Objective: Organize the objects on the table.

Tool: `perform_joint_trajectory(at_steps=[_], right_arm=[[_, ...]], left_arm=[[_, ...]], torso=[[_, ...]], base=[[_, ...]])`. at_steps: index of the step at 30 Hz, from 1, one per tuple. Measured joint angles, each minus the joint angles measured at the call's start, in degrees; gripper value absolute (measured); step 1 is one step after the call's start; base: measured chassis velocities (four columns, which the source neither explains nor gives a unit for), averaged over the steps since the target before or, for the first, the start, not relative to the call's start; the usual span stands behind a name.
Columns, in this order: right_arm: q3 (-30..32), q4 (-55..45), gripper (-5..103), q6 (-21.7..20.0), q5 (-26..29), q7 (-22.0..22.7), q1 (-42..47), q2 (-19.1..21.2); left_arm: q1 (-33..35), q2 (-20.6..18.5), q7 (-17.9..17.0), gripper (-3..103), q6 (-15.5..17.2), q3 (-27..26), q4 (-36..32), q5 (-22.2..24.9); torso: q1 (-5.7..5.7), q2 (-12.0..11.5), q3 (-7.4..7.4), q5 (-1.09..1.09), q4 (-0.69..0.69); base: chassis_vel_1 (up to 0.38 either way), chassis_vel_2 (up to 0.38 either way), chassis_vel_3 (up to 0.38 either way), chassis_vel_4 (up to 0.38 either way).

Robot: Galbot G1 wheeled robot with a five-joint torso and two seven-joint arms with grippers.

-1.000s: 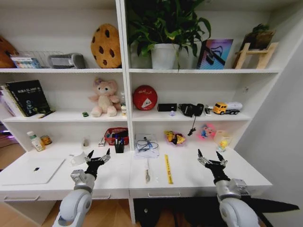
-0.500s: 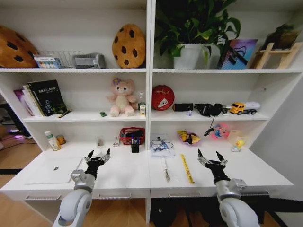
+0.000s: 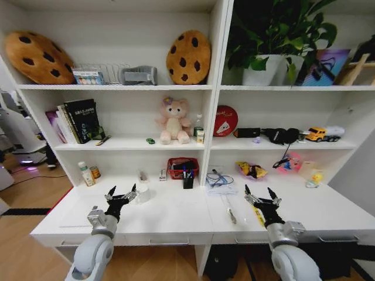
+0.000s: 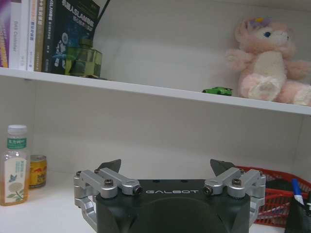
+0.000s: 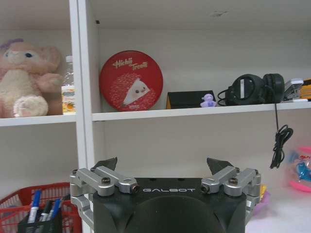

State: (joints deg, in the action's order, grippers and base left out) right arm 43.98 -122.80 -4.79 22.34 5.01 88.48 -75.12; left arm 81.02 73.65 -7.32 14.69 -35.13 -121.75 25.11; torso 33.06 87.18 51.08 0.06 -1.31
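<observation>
The long white table (image 3: pixel 176 213) runs below the white shelving. On its left part lies a slim pale laptop (image 3: pixel 73 215), hard to tell from the top. A tiny green toy car (image 3: pixel 150 140) (image 4: pixel 217 90) sits on the shelf beside the pink bear (image 3: pixel 174 120). A slim pen-like object (image 3: pixel 229 213) lies on the table right of centre. Marker pens (image 5: pixel 35 205) stand in a black cup (image 3: pixel 188 180). My left gripper (image 3: pixel 120 193) (image 4: pixel 167 167) and my right gripper (image 3: pixel 262 196) (image 5: pixel 163 164) hover open and empty above the table's front part.
A red basket (image 3: pixel 183 167), a white cup (image 3: pixel 142 192), a bottle (image 3: pixel 86 174) and a can (image 3: pixel 95 172) stand near the back of the table. Cables (image 3: pixel 218 178), a snack bag (image 3: pixel 252 170) and a yellow ruler strip (image 3: pixel 258 218) lie on the right half.
The whole picture has slid to the right, so the camera has swung or driven left. Both grippers hold the same open pose in front of me.
</observation>
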Motion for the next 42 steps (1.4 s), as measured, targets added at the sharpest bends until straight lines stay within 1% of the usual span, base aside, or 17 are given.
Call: perform_joint_trajectory(at_steps=[2, 3, 6, 8, 11, 13, 16, 19, 20, 21, 25, 26, 27, 29, 32, 33, 42], right_arm=[[0.0, 0.0, 100, 0.0, 0.0, 0.0, 0.0, 0.0], [0.0, 0.0, 100, 0.0, 0.0, 0.0, 0.0, 0.0], [0.0, 0.0, 100, 0.0, 0.0, 0.0, 0.0, 0.0], [0.0, 0.0, 100, 0.0, 0.0, 0.0, 0.0, 0.0], [0.0, 0.0, 100, 0.0, 0.0, 0.0, 0.0, 0.0], [0.0, 0.0, 100, 0.0, 0.0, 0.0, 0.0, 0.0], [0.0, 0.0, 100, 0.0, 0.0, 0.0, 0.0, 0.0], [0.0, 0.0, 100, 0.0, 0.0, 0.0, 0.0, 0.0], [0.0, 0.0, 100, 0.0, 0.0, 0.0, 0.0, 0.0], [0.0, 0.0, 100, 0.0, 0.0, 0.0, 0.0, 0.0], [0.0, 0.0, 100, 0.0, 0.0, 0.0, 0.0, 0.0], [0.0, 0.0, 100, 0.0, 0.0, 0.0, 0.0, 0.0], [0.0, 0.0, 100, 0.0, 0.0, 0.0, 0.0, 0.0], [0.0, 0.0, 100, 0.0, 0.0, 0.0, 0.0, 0.0], [0.0, 0.0, 100, 0.0, 0.0, 0.0, 0.0, 0.0], [0.0, 0.0, 100, 0.0, 0.0, 0.0, 0.0, 0.0], [0.0, 0.0, 100, 0.0, 0.0, 0.0, 0.0, 0.0]], left_arm=[[0.0, 0.0, 0.0, 100, 0.0, 0.0, 0.0, 0.0], [0.0, 0.0, 0.0, 100, 0.0, 0.0, 0.0, 0.0], [0.0, 0.0, 0.0, 100, 0.0, 0.0, 0.0, 0.0], [0.0, 0.0, 0.0, 100, 0.0, 0.0, 0.0, 0.0], [0.0, 0.0, 0.0, 100, 0.0, 0.0, 0.0, 0.0], [0.0, 0.0, 0.0, 100, 0.0, 0.0, 0.0, 0.0], [0.0, 0.0, 0.0, 100, 0.0, 0.0, 0.0, 0.0], [0.0, 0.0, 0.0, 100, 0.0, 0.0, 0.0, 0.0], [0.0, 0.0, 0.0, 100, 0.0, 0.0, 0.0, 0.0], [0.0, 0.0, 0.0, 100, 0.0, 0.0, 0.0, 0.0], [0.0, 0.0, 0.0, 100, 0.0, 0.0, 0.0, 0.0], [0.0, 0.0, 0.0, 100, 0.0, 0.0, 0.0, 0.0], [0.0, 0.0, 0.0, 100, 0.0, 0.0, 0.0, 0.0], [0.0, 0.0, 0.0, 100, 0.0, 0.0, 0.0, 0.0], [0.0, 0.0, 0.0, 100, 0.0, 0.0, 0.0, 0.0], [0.0, 0.0, 0.0, 100, 0.0, 0.0, 0.0, 0.0], [0.0, 0.0, 0.0, 100, 0.0, 0.0, 0.0, 0.0]], torso=[[-0.01, 0.0, 0.0, -0.01, 0.0], [-0.01, 0.0, 0.0, -0.1, 0.0], [-0.02, 0.0, -0.01, -0.03, -0.01], [-0.02, 0.0, 0.0, -0.07, -0.01], [-0.01, 0.0, 0.0, -0.01, 0.0], [-0.01, 0.0, 0.0, -0.1, 0.0], [-0.02, 0.0, -0.01, -0.03, -0.01], [-0.01, 0.0, 0.0, -0.09, 0.0], [0.01, 0.0, 0.0, 0.0, 0.0], [-0.01, 0.0, -0.01, -0.12, -0.01], [-0.02, 0.0, -0.01, -0.03, -0.01], [-0.02, 0.0, -0.01, -0.03, -0.01], [-0.01, 0.0, 0.0, -0.09, 0.01], [-0.01, 0.0, 0.0, -0.06, 0.0], [-0.01, 0.0, -0.01, -0.09, -0.01], [-0.01, 0.0, 0.0, -0.05, 0.01], [0.0, 0.0, 0.0, -0.04, -0.01]], base=[[0.192, 0.219, -0.202, -0.191], [0.193, 0.175, -0.207, -0.211], [0.212, 0.196, -0.215, -0.211], [0.211, 0.215, -0.201, -0.205], [0.226, 0.195, -0.188, -0.191], [0.215, 0.219, -0.22, -0.213], [0.234, 0.237, -0.22, -0.208], [0.222, 0.223, -0.213, -0.219], [0.221, 0.238, -0.207, -0.22], [0.199, 0.194, -0.18, -0.212], [0.204, 0.197, -0.213, -0.202], [0.22, 0.198, -0.195, -0.214], [0.212, 0.189, -0.196, -0.185], [0.179, 0.167, -0.137, -0.167], [0.079, 0.109, -0.118, -0.101], [0.0, 0.0, 0.0, 0.0], [-0.04, -0.025, 0.016, 0.027]])
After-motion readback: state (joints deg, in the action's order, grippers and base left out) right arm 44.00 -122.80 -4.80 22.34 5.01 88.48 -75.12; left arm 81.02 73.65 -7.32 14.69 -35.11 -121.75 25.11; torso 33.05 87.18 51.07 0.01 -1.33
